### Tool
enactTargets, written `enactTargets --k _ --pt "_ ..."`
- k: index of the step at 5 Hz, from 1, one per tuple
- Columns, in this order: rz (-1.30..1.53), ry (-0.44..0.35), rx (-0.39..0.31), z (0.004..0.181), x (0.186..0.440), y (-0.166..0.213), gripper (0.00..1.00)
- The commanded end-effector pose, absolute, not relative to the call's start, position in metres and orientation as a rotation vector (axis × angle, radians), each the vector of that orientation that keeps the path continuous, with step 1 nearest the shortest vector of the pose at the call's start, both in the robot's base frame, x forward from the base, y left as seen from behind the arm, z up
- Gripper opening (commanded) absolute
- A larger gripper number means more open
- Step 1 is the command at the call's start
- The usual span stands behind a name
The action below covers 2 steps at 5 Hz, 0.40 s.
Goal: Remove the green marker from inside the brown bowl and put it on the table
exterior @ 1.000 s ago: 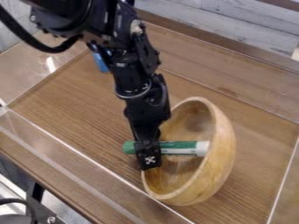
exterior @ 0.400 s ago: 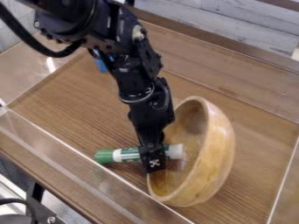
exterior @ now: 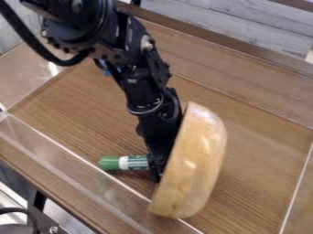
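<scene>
A brown wood-grain worktop (exterior: 73,105) with dark streaks fills most of the view, edged by clear plastic walls (exterior: 55,151) that catch pale reflections. Beyond the far wall runs a light grey planked surface (exterior: 263,27). The light is even and soft

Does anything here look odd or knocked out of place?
Yes. The brown bowl is tipped up on its edge, its outside facing the camera, rather than sitting flat. The green marker pokes out beside it on the table.
</scene>
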<state>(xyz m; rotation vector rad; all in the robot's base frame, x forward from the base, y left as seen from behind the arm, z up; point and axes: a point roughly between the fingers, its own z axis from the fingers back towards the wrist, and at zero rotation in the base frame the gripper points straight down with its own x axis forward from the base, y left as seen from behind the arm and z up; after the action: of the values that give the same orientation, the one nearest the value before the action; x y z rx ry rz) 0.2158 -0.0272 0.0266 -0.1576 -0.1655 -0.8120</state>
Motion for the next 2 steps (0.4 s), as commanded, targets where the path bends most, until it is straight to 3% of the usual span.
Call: enactTargets --k 1,2 --pt "-0.827 -0.186 -0.152 0.0347 0.2196 -0.0277 0.00" --pt "-0.822 -0.183 -0.150 0.0383 0.2213 -0.0268 0.00"
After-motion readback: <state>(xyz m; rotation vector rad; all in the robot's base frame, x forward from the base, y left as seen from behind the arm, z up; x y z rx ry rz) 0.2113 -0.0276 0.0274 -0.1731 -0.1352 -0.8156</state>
